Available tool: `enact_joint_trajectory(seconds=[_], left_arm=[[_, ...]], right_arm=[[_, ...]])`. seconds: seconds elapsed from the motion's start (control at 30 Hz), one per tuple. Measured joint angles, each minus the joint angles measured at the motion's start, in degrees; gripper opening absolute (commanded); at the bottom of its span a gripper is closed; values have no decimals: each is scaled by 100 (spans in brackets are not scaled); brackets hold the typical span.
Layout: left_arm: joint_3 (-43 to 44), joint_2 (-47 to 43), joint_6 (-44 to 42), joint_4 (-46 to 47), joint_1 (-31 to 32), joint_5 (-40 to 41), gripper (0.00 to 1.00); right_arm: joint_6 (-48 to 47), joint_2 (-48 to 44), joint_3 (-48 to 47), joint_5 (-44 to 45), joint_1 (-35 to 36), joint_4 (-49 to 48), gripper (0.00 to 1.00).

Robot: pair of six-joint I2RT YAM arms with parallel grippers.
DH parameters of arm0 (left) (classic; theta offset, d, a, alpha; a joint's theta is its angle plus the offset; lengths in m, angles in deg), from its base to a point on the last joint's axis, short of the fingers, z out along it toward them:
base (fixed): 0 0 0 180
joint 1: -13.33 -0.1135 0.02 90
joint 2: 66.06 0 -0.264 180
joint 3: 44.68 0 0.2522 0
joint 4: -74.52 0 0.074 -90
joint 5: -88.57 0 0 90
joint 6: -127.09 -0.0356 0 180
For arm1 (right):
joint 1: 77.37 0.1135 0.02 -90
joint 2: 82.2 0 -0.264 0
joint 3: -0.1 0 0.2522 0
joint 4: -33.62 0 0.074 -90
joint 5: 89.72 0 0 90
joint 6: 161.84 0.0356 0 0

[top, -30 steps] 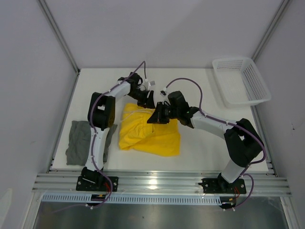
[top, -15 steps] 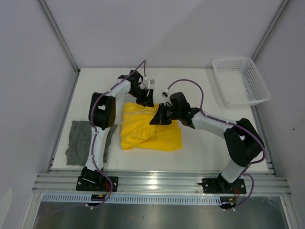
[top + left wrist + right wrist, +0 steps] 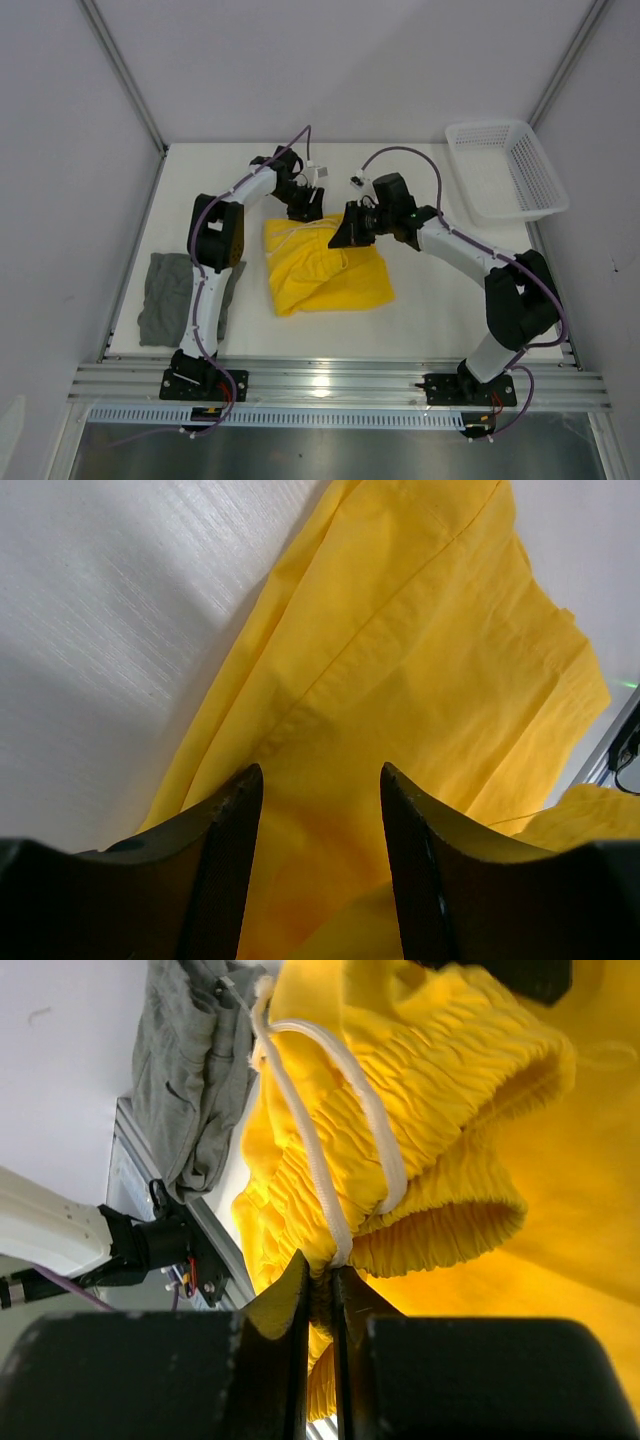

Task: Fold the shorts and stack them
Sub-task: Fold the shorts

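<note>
Waistband of yellow shorts (image 3: 330,272) pinched in right hand (image 3: 320,1272); left hand (image 3: 320,775) agape, poised over same cloth.

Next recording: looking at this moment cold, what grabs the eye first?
The bright yellow shorts lie rumpled mid-table, both arms meeting at their far edge. The right pincer is shut on the gathered waistband by the white drawstring; the left pincer stands open over the cloth. Grey shorts sit at the table's left edge, a white basket in the far right corner.

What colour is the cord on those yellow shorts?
White drawstring cord, clearest in right wrist view.
</note>
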Motion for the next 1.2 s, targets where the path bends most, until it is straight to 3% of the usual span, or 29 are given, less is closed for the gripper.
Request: enact_joint_trajectory(seconds=[0.33, 0.8, 1.2], left_arm=[[39, 0, -87, -22, 44, 70, 54], [42, 0, -177, -33, 52, 103, 53], [55, 0, -225, -50, 66, 138, 52]], right_arm=[[-1261, 212, -1099, -518, -420, 935, 2], [-1663, 1012, -538, -551, -973, 966, 0], [-1790, 1014, -334, -568, -1080, 868, 0]])
